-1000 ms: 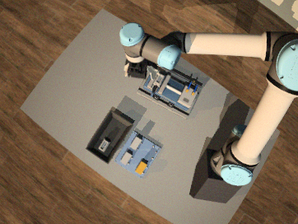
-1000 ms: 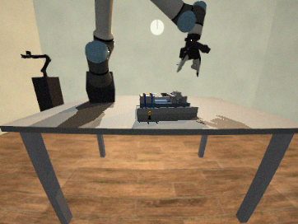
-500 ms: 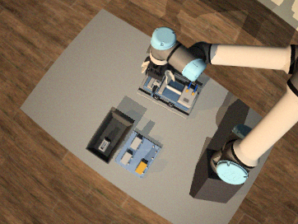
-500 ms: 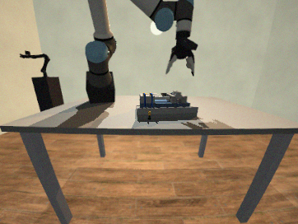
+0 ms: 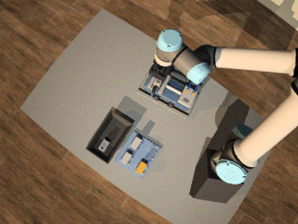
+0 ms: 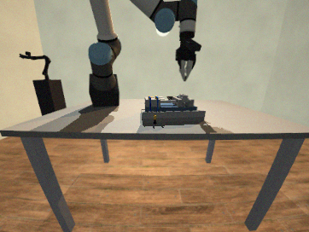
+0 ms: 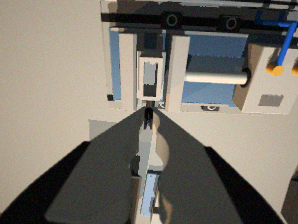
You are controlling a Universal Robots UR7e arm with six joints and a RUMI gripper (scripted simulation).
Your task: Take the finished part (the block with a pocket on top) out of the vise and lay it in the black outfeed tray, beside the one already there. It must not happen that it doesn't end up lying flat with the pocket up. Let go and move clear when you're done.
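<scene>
Closed on nothing, the gripper (image 6: 185,73) hangs in the exterior view well above the vise (image 6: 172,112), its two jaws meeting in a downward point. That vise stands on the grey table (image 6: 256,124), with the arm's dark pedestal (image 6: 103,91) behind it to the left.

From the top view, the wrist covers the left end of the vise (image 5: 181,92) — the finished part (image 5: 155,83) shows only partly beside it, seated between the vise's jaws. Lower left lies the black outfeed tray (image 5: 119,123) with one block (image 5: 104,143) already in it, and just beside the tray's right side a blue fixture (image 5: 153,153) carries pale blocks and an orange one (image 5: 141,166).

Seen from the wrist, the fingers are pressed together, tips pointing at the part (image 7: 150,76) — a pale block with a rectangular pocket on top, upright in the vise, untouched. A white screw rod (image 7: 216,77) runs to the right of it, with a blue handle (image 7: 280,30) at the far corner
</scene>
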